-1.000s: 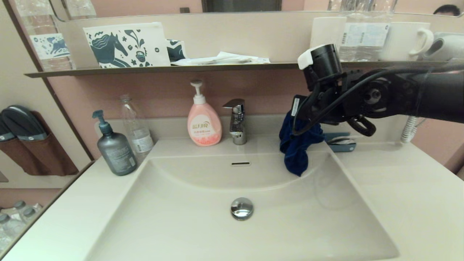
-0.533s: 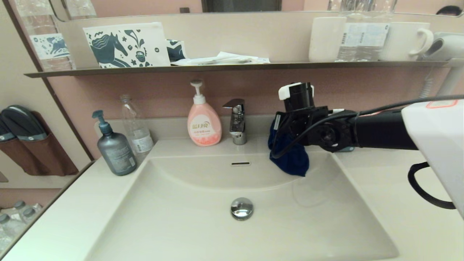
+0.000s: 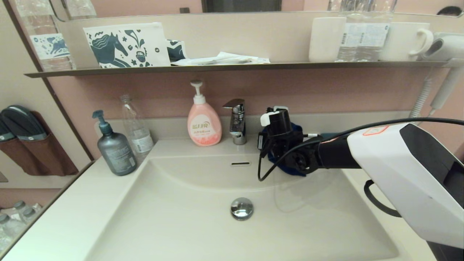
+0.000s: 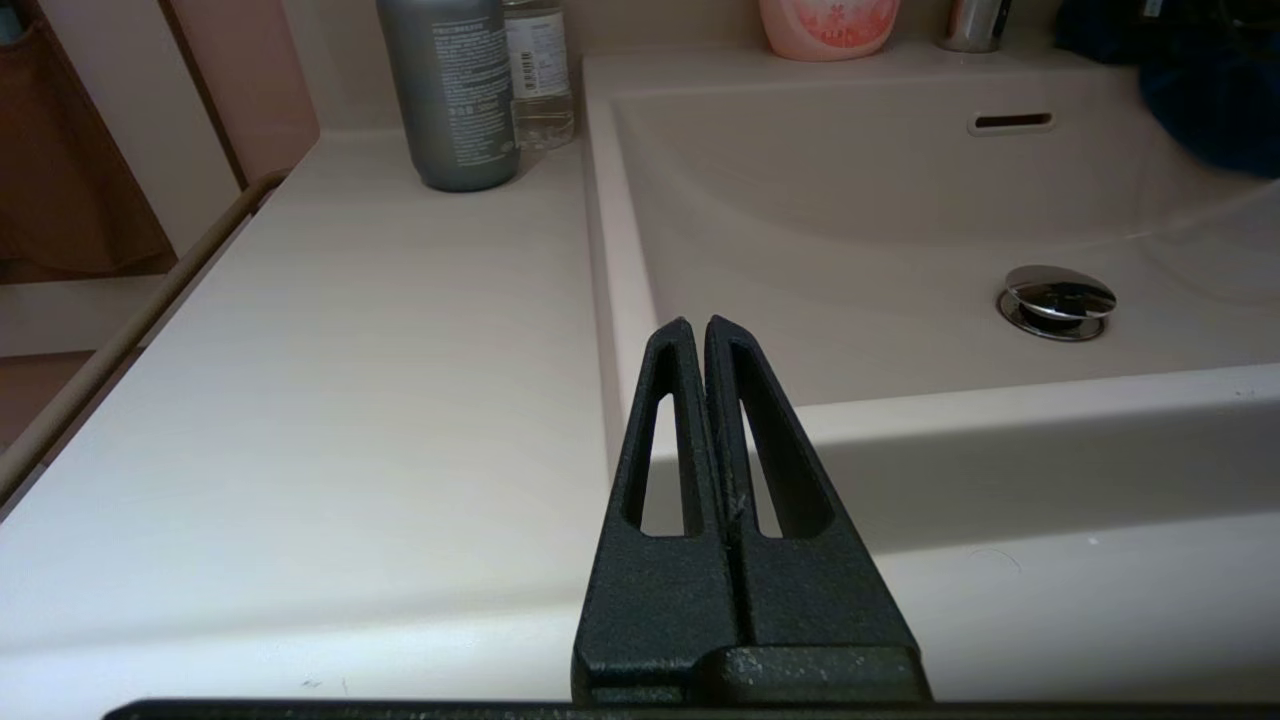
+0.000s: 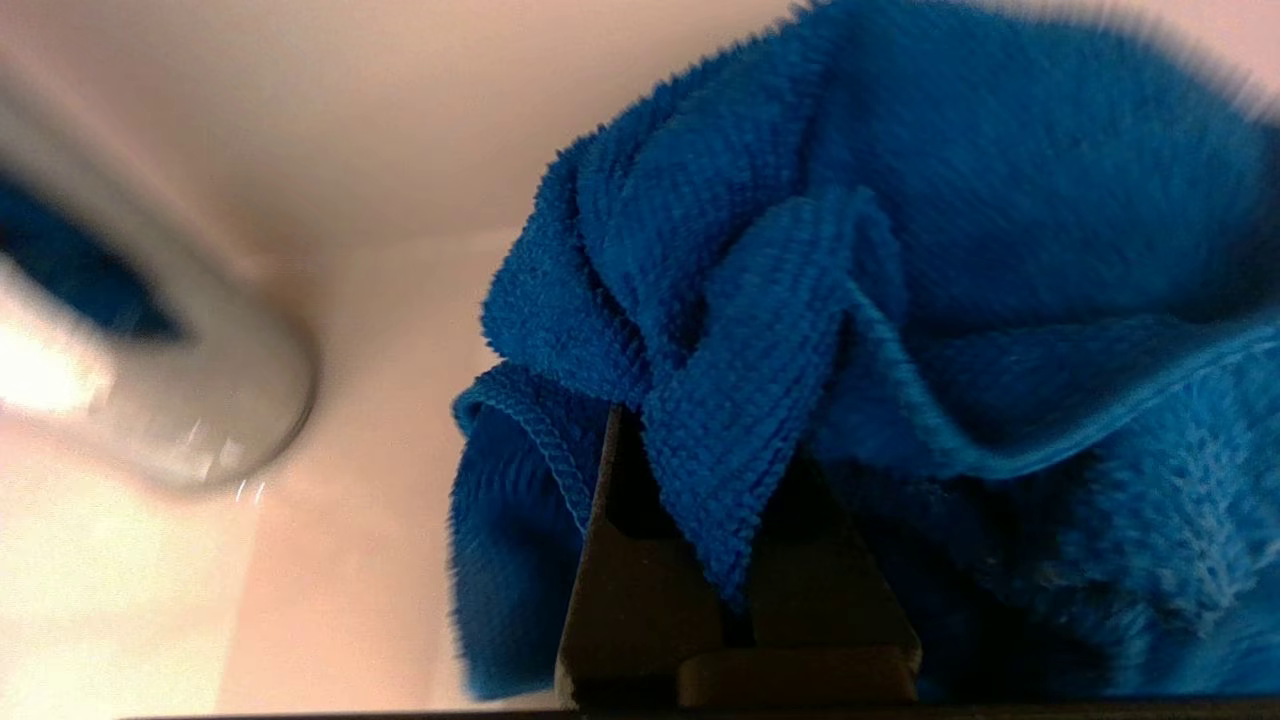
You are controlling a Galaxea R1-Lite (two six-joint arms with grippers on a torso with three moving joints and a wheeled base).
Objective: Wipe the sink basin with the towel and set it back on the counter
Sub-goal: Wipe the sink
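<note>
The off-white sink basin [image 3: 181, 224] has a chrome drain plug [image 3: 241, 208] and a slot overflow [image 3: 240, 164]. My right gripper [image 5: 715, 420] is shut on the royal-blue towel [image 5: 900, 250], a fold of it pinched between the fingers. In the head view the towel [image 3: 294, 129] sits bunched against the basin's back right slope, right of the faucet, with my right wrist [image 3: 281, 148] hiding most of it. My left gripper [image 4: 696, 325] is shut and empty, low over the counter [image 4: 350, 350] at the basin's front left corner.
The chrome faucet [image 3: 237, 121] stands just left of the towel. A pink soap pump [image 3: 204, 125], a clear bottle [image 3: 136, 127] and a grey pump bottle [image 3: 115, 148] line the back left. The wall shelf [image 3: 217, 67] runs overhead.
My right arm has swung left and down with the towel, from above the basin's back right corner to its back slope beside the faucet. The left gripper has not moved.
</note>
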